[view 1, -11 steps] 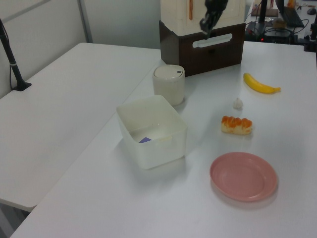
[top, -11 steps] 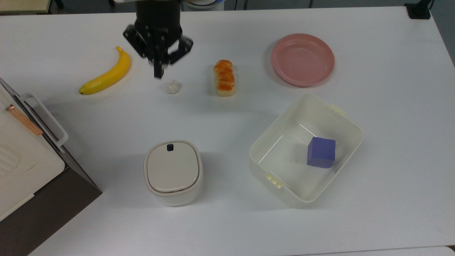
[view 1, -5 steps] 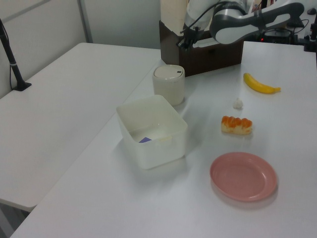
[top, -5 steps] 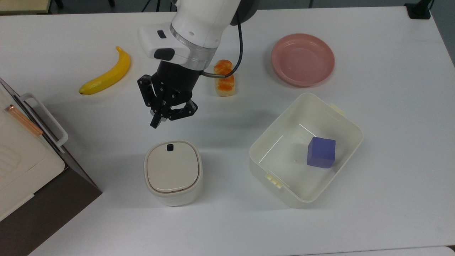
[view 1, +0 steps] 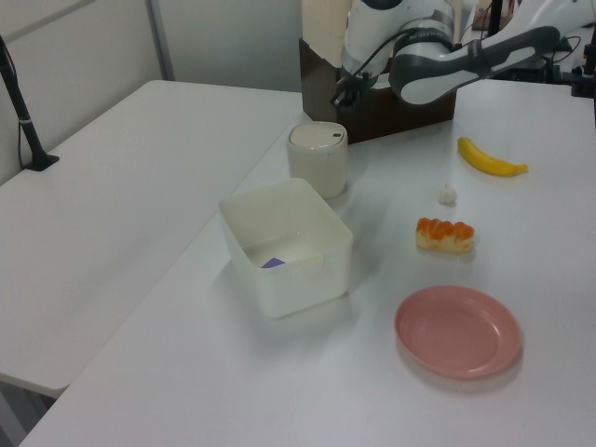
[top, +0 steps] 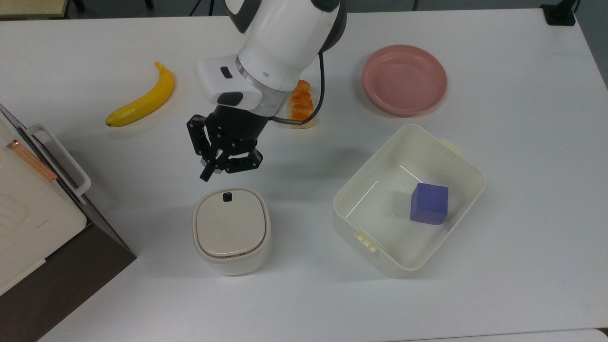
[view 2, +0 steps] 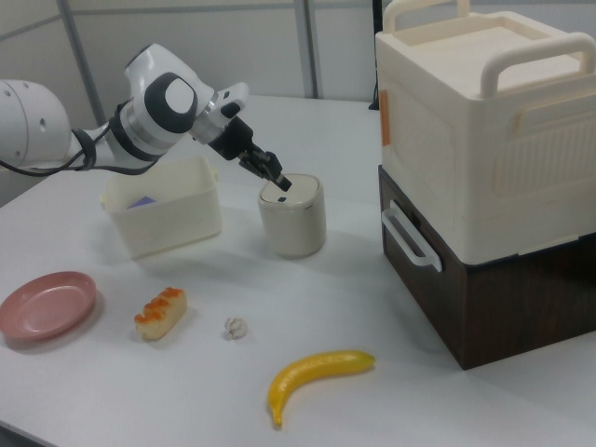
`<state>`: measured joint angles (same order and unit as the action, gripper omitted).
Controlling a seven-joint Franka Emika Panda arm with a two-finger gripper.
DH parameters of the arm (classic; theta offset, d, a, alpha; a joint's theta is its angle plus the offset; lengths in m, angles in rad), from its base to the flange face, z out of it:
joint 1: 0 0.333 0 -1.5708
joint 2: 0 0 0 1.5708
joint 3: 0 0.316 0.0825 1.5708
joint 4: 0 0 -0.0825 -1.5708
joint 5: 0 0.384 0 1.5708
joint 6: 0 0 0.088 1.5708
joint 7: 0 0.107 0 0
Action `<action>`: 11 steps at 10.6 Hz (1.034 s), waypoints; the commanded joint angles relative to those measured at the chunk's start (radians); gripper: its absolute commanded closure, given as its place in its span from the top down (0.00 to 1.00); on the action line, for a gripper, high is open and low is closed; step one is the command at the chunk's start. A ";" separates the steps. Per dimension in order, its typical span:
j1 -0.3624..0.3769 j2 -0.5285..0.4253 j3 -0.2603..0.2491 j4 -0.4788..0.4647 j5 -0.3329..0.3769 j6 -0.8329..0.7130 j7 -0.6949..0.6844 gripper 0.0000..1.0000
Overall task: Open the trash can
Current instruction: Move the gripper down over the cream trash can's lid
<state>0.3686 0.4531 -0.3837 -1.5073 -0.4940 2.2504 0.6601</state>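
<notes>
The trash can (top: 231,230) is a small cream-white bin with a beige lid that lies flat and closed. A dark button (top: 227,196) sits at its far rim in the top view. It also stands in the left view (view 1: 317,158) and the right view (view 2: 291,216). My gripper (top: 206,175) points down at an angle, shut with nothing in it. Its tip is just beyond the rim, a little to the top view's left of the button. In the right view the gripper (view 2: 280,182) hovers slightly above the button (view 2: 282,197), apart from the lid.
A lidless cream tub (top: 470,166) holding a purple cube (top: 430,203) stands to the top view's right of the trash can. Behind the arm lie a banana (top: 142,97), a bread roll (top: 301,100), a paper ball (view 2: 235,327) and a pink plate (top: 404,80). A cream-and-brown cabinet (top: 28,199) fills the top view's left edge.
The arm has swung from the far side of the table, near the banana and paper ball, toward the trash can. Its tip has crept closer to the button over the last half second.
</notes>
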 commanded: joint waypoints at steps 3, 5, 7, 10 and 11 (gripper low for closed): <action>0.007 0.042 -0.007 0.013 -0.035 0.035 0.027 0.00; 0.006 0.047 -0.007 0.015 -0.035 0.050 0.030 0.00; 0.006 0.049 -0.007 0.012 -0.049 0.070 0.030 0.00; 0.006 0.064 -0.007 0.010 -0.055 0.110 0.030 0.00; 0.007 0.065 -0.007 0.009 -0.058 0.110 0.030 0.00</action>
<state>0.3685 0.5011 -0.3837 -1.5059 -0.5216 2.3387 0.6605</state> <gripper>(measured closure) 0.991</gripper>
